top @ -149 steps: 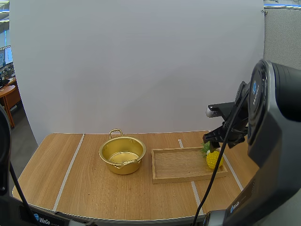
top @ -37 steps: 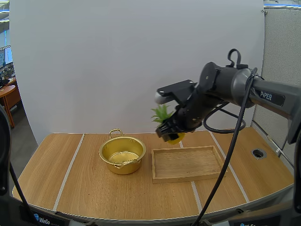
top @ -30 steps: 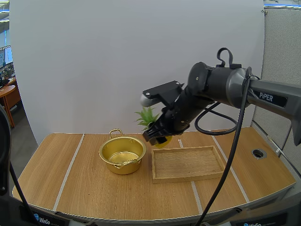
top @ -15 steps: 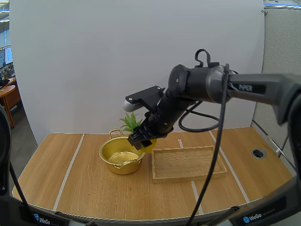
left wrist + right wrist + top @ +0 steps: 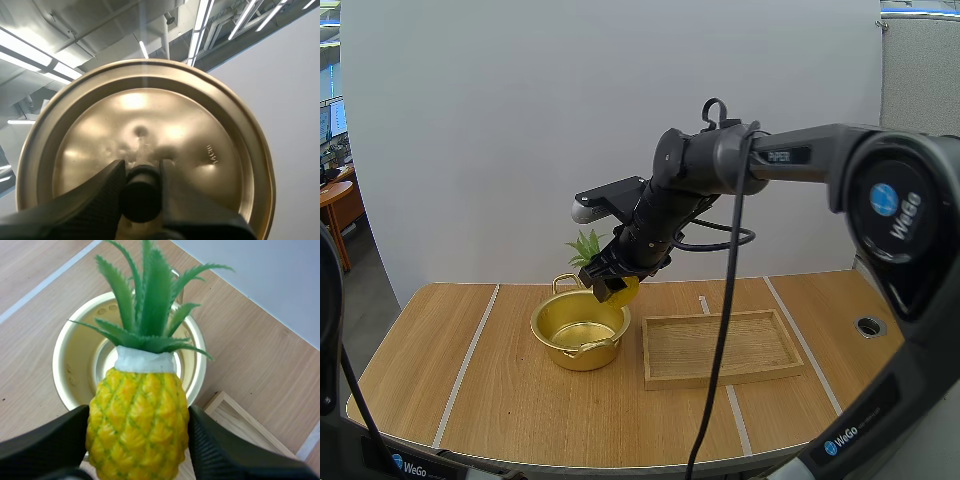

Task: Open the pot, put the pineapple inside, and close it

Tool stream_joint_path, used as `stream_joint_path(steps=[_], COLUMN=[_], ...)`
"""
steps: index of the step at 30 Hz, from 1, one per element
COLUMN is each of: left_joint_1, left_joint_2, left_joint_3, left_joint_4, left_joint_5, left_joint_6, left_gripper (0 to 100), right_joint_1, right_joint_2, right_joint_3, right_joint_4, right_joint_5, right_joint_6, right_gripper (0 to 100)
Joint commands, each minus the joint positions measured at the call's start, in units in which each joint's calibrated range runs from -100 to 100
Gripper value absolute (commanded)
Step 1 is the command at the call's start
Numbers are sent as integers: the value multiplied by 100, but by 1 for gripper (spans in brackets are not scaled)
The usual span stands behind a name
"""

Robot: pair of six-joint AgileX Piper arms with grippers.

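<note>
1. Over the open pot [image 5: 582, 357], pineapple [image 5: 137, 425] hangs tilted, leaves uppermost, pinched at its sides by the right gripper [image 5: 611, 281].
2. Right wrist view: wooden tray [image 5: 235, 410] lies just beside the pot.
3. Left wrist view: left gripper [image 5: 141, 172] pinches the lid [image 5: 200, 145] by its black knob [image 5: 141, 200].

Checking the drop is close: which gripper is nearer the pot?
Right. The right gripper hangs just above the pot, shut on the pineapple; the left gripper holds the lid by its knob, away from the pot.

The right gripper [image 5: 610, 283] holds the pineapple [image 5: 588, 247] above the open pot's [image 5: 582, 357] rim.
</note>
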Motion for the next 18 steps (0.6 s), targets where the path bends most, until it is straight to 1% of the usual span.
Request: stream_joint_path(steps=[1, 4, 5, 9, 18], left_joint_1=[-11, -11, -11, -11, -11], left_joint_2=[-18, -18, -18, -18, -18], left_joint_3=[-47, -47, -47, -47, -47], left_joint_4=[62, 62, 62, 62, 62], left_joint_5=[-213, -213, -213, -213, -213], left_joint_6=[-55, -55, -55, -55, -55], left_gripper=[0, 0, 0, 0, 0], right_joint_1=[83, 180, 262, 398, 412], right_joint_2=[512, 692, 816, 1069, 1517], right_joint_3=[-384, -429, -429, -429, -429], right_joint_4=[20, -24, -68, -418, -531], right_joint_5=[-75, -153, -268, -555, -1014], right_joint_6=[-66, -66, -66, 172, 172], right_gripper=[0, 0, 0, 0, 0])
